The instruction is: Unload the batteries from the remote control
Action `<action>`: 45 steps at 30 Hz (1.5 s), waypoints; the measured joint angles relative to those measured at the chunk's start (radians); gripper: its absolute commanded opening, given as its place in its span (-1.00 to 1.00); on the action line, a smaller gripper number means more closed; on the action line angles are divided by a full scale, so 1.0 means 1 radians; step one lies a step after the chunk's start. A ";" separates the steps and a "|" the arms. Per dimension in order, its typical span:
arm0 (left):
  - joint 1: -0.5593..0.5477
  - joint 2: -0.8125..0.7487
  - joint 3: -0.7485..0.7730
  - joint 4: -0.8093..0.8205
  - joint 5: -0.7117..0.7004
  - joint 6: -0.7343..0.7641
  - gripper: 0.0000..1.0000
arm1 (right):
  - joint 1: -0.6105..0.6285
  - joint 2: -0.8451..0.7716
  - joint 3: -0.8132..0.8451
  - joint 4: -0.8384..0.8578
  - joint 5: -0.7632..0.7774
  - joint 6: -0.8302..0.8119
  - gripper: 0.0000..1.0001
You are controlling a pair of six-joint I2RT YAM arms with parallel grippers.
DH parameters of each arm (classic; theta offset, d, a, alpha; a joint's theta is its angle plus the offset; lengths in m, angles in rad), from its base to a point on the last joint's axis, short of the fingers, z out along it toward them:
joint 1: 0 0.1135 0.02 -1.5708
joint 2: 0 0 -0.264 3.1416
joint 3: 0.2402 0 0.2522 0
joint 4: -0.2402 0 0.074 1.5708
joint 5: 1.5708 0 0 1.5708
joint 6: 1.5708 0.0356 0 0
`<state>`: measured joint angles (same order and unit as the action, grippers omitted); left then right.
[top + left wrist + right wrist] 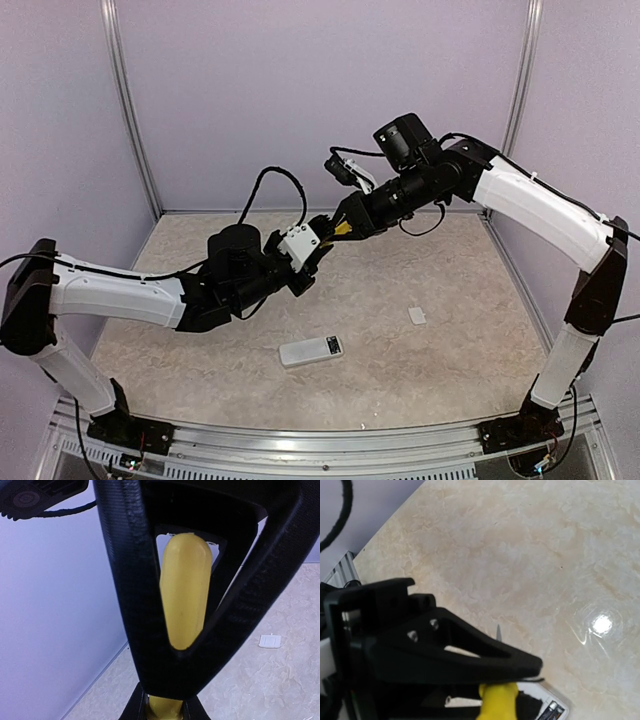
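Yellow plastic marks the business in hand: the screwdriver (pixel 343 228) hangs in mid-air above the table (pixel 450 270), and both arms meet on it. Your left gripper (pixel 322 244), reaching from about 8 o'clock, is clamped tight on the screwdriver. Your right gripper (pixel 350 222) reaches from about 2 o'clock with a finger laid along the handle. You cannot tell whether it has closed on the handle or merely flanks it. I read this as a hand-over of the tool, with the unloading itself not yet begun.

The remote control (pixel 311 350) lies flat on the table at 6 o'clock from the meeting point, below both grippers, with neither touching it. In the right wrist view its open compartment peeps in at the bottom edge. The batteries (pixel 554 711) look to be seated in it, though only a corner shows.

Next you need one sure hold. Let one gripper own the handle before the other lets go, or the tool may drop onto the remote control beneath. Then bring the thin metal tip down to the compartment and lever a cell's end up. Ideally the free gripper pins the remote control so it cannot skate.

A small white cover (pixel 417 315) rests between 2 and 3 o'clock of the remote control, well apart and out of the way. The only crowding is the two arms themselves.
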<state>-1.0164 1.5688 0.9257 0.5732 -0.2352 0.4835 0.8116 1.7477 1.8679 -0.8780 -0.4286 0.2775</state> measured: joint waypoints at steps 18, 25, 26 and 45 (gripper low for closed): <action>-0.005 0.009 0.003 -0.012 0.013 0.010 0.04 | 0.003 0.005 0.000 -0.031 0.040 -0.024 -1.00; -0.006 -0.013 -0.013 -0.019 0.009 0.011 0.97 | 0.011 -0.018 -0.048 -0.028 0.128 -0.024 -1.00; -0.006 -0.028 -0.023 -0.024 0.009 0.011 0.97 | 0.011 -0.029 -0.065 -0.028 0.143 -0.024 -1.00; 0.000 -0.352 -0.343 -0.329 0.212 -0.152 0.92 | -0.016 -0.129 -0.154 -0.109 0.163 -0.107 -1.00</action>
<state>-1.0161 1.2167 0.5827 0.2440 -0.0231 0.3313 0.7952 1.6192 1.7138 -0.9874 -0.2657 0.1707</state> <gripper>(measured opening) 0.971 0.141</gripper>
